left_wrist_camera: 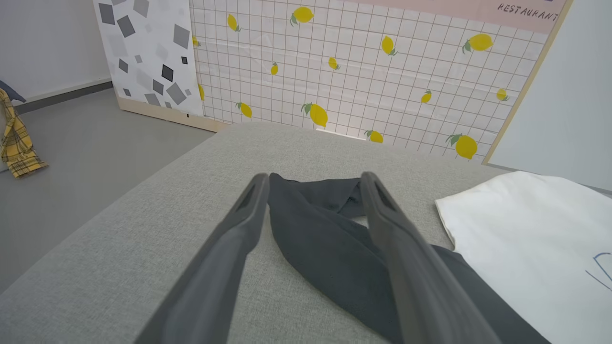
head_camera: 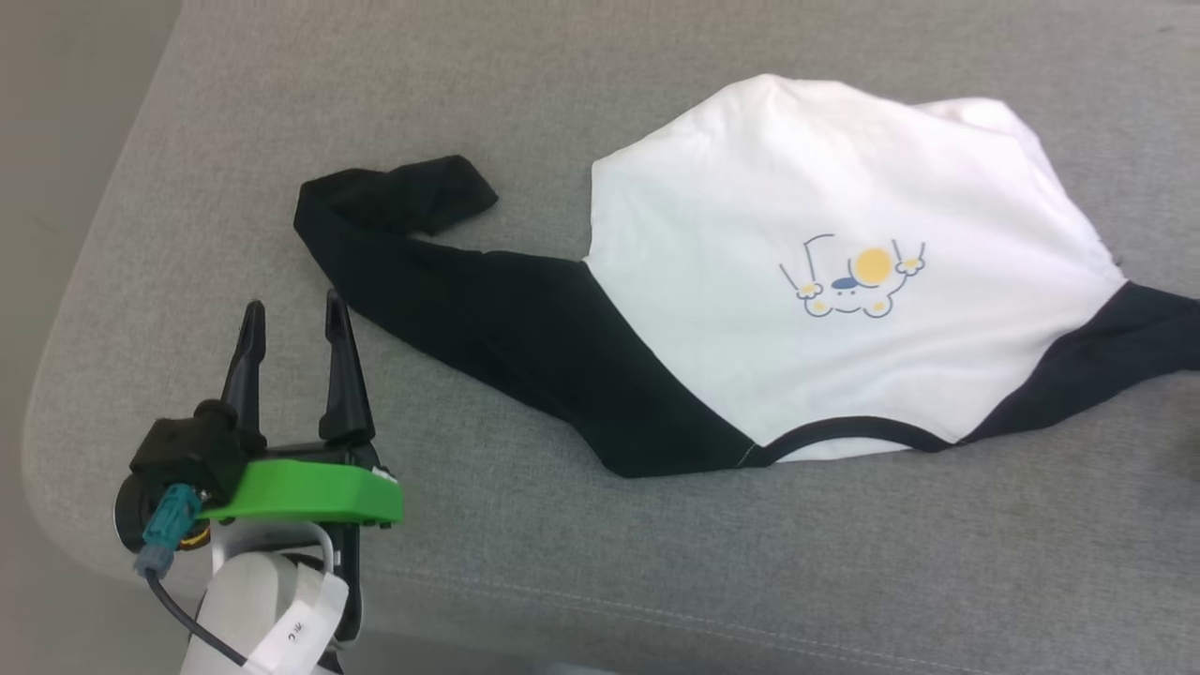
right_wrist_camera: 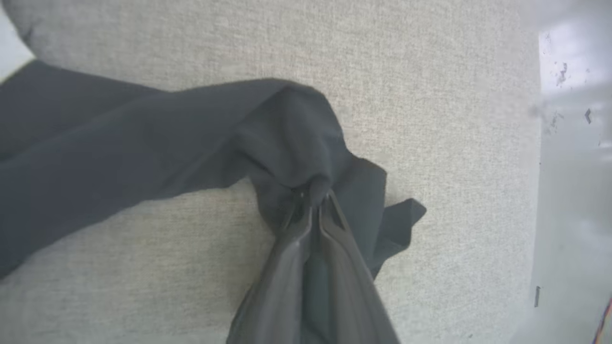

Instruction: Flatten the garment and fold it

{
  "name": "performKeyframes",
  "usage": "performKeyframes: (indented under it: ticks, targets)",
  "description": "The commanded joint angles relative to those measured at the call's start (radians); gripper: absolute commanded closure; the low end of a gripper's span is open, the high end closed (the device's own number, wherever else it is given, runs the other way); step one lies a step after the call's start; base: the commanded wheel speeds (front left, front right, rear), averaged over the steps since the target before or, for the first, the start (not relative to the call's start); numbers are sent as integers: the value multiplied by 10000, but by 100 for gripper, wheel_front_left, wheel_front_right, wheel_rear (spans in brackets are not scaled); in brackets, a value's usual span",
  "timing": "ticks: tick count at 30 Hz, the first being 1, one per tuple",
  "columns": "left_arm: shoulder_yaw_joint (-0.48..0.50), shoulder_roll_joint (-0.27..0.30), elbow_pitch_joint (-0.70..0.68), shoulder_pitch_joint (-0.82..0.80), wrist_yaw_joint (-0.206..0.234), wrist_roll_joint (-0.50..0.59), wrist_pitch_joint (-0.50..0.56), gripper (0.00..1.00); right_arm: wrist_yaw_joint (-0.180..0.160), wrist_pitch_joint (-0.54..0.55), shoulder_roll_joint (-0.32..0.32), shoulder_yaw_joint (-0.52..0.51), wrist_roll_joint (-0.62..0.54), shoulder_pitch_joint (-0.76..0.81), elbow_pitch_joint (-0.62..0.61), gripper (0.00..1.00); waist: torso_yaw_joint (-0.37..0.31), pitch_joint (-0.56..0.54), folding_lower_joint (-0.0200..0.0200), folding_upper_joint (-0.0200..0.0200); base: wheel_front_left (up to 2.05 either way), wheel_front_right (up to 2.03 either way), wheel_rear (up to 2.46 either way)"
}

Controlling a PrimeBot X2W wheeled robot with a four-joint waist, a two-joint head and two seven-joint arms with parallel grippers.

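On grey cushion, shirt lying spread but rumpled; flattening step looking underway. Right end effector pinching black sleeve. Left end effector hovering spread, empty, beside doubled-over cuff; next move likely calling for gripping cuff, drawing it outward.

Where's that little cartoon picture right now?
Head view, right of centre: the cartoon print lies on the garment's white body, above the black neck trim.

Left gripper, fingers spread — right gripper, fingers pinched on garment
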Motion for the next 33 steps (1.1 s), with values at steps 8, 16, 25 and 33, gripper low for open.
performKeyframes:
  ticks: [8,16,25,33]
  targets:
    - [73,-200,361,269,-274,128,-47,0,-21,-1230,1973,-1536,1156,1817,-2901,0,-150,-893,-1,0,0,0,0]
    - [235,-281,492,563,-322,-31,-47,0,-21,-1141,3224,-682,1806,2984,-4624,0,-504,-1054,-1,0,0,0,0]
    - [-108,-346,301,23,-422,-31,-47,0,-21,-282,1857,876,1331,-157,-2527,0,-101,-18,-1,0,0,0,0]
    - [-435,-378,234,-566,-405,-110,-47,0,-21,-41,862,2240,309,-2176,-217,0,732,1103,-1,0,0,0,0]
